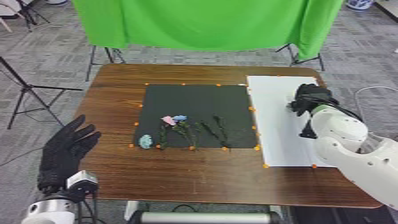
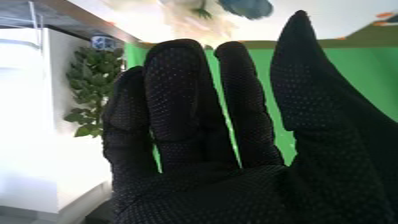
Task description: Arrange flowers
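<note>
On the counter (image 1: pixel 195 175) there's a black mat (image 1: pixel 191 100), and just to its right a long white sheet (image 1: pixel 275 145). Small orange markers (image 1: pixel 258 148) run along their edges.

Most of the flowers lie on the near half of the mat. A pink bloom (image 1: pixel 169 120) sits right beside a blue bloom (image 1: pixel 180 118), with green stems (image 1: pixel 185 131) running from about there toward the near edge. Close to the mat's near left corner is a pale blue bloom (image 1: pixel 146 141), and off to the right of the others lie two dark sprigs (image 1: pixel 220 129).

The right hand (image 1: pixel 314 96) is over the far part of the white sheet, well apart from the mat. From the right wrist, that hand (image 2: pixel 209 192) has its fingers (image 2: pixel 173 100) curled partway in, the thumb spread away from them. Beyond the fingertips is another blue flower (image 2: pixel 247 7), and next to it what looks like a pale, peachy bloom (image 2: pixel 200 25), though it's too blurred for me to swear to it.

The left hand (image 1: pixel 60 157) is at the counter's left edge, open, its fingers pointing forward. A green cloth (image 1: pixel 204 25) hangs beyond the far side.
</note>
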